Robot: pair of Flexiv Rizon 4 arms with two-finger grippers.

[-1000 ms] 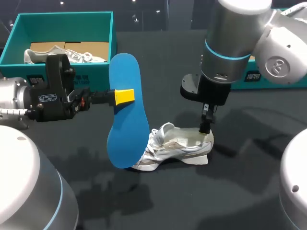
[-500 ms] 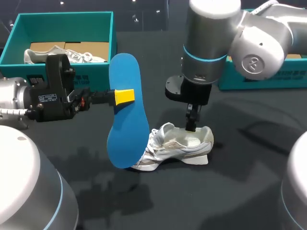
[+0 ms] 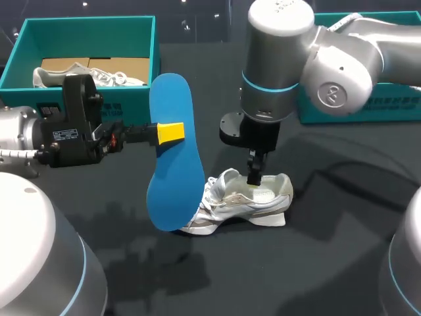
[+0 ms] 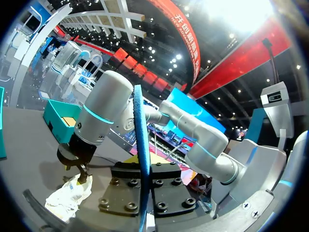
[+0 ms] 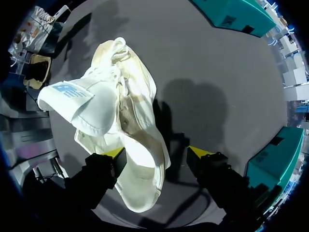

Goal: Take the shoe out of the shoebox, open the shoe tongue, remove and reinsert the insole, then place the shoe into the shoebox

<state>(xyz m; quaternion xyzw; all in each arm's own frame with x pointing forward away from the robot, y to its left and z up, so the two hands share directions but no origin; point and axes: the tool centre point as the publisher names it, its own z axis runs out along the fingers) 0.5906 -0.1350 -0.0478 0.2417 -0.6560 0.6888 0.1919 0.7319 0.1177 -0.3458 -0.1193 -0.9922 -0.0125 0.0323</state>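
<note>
We are working over the dark surface, which is carrying two teal boxes at its far side: the shoebox on our left, holding a second pale shoe on brown card, and another box behind our right arm. Our left tool is clenching the blue insole near its middle and holding it upright, its lower end down by the toe of the white shoe; whether they are touching we cannot tell. The shoe is standing on its sole near the middle of the surface, well apart from the shoebox. Our right tool is hanging released, its yellow tips straddling the shoe's far side wall, one over the open mouth and the other outside the shoe. We are judging the insole's return to be the step in hand. To do it well, we are wanting the right tool pinning the heel against sliding, the left tilting the insole toe-first into the mouth, and the tongue lying folded forward, clear of the opening.
</note>
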